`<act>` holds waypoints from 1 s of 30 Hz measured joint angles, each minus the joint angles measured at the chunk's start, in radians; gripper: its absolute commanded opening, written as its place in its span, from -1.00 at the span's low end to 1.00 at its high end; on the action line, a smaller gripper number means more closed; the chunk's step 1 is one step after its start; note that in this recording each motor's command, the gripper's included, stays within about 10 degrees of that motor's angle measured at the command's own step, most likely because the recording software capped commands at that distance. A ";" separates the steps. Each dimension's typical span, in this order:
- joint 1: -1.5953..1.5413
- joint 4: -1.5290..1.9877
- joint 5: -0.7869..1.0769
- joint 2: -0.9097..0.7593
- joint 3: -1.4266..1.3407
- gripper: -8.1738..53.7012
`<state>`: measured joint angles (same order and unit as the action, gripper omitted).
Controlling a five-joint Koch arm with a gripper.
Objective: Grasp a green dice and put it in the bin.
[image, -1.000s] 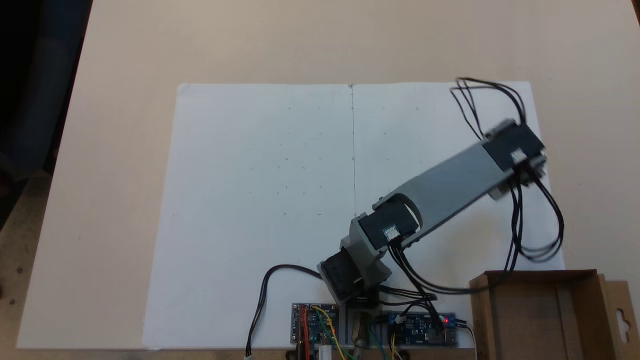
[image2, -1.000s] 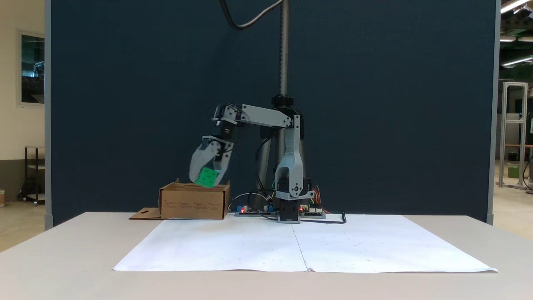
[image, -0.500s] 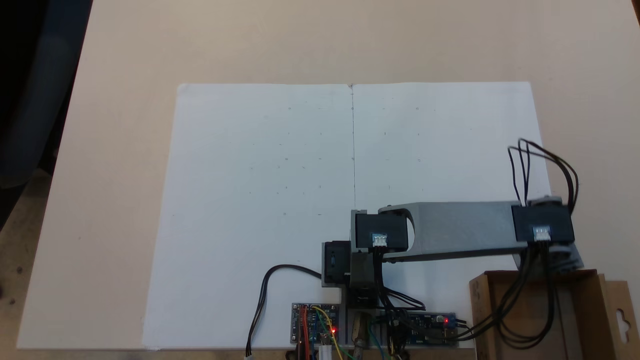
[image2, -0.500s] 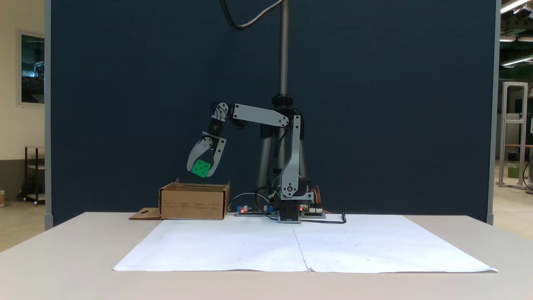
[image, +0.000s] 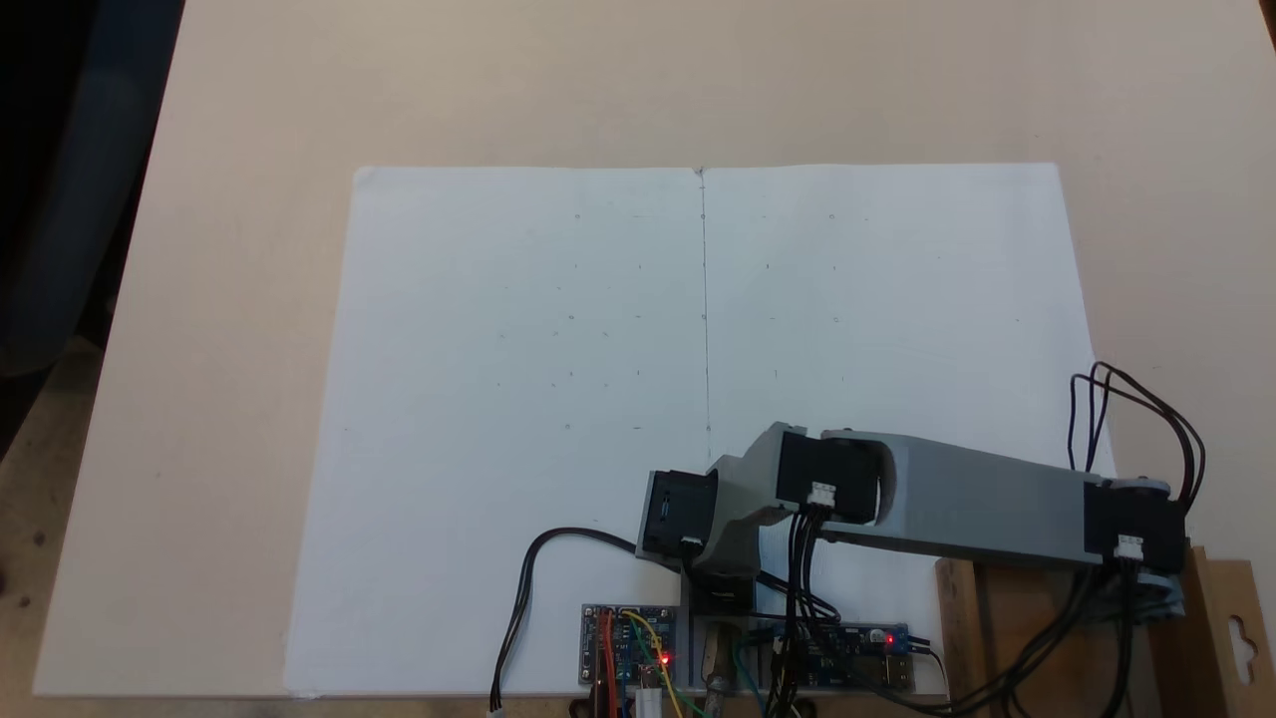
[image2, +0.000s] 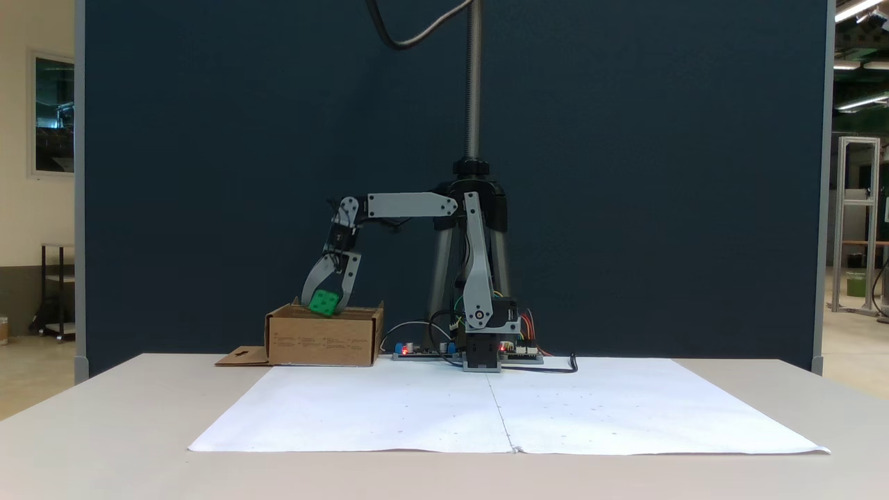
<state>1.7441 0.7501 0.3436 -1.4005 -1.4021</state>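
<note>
Hanging at the left of centre in a fixed view, the gripper (image2: 325, 303) has its fingers clamped on the green dice (image2: 323, 303), right at the rim of the cardboard bin (image2: 323, 341), low enough, I'd judge, that a release drops it inside. One dice, one bin, one arm (image: 982, 504) reaching over the bin (image: 1214, 618) at lower right.

In a fixed view the bin (image: 1211, 638) is cut off by the lower edge, its interior largely covered by the arm (image: 982, 504) and cables. In a fixed view the green dice (image2: 323, 303) pips are too small to count.
</note>
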 measured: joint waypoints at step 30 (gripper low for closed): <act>-0.241 -0.084 -0.156 -0.161 0.206 0.46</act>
<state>1.5033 0.6657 0.1871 -1.5616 -1.1965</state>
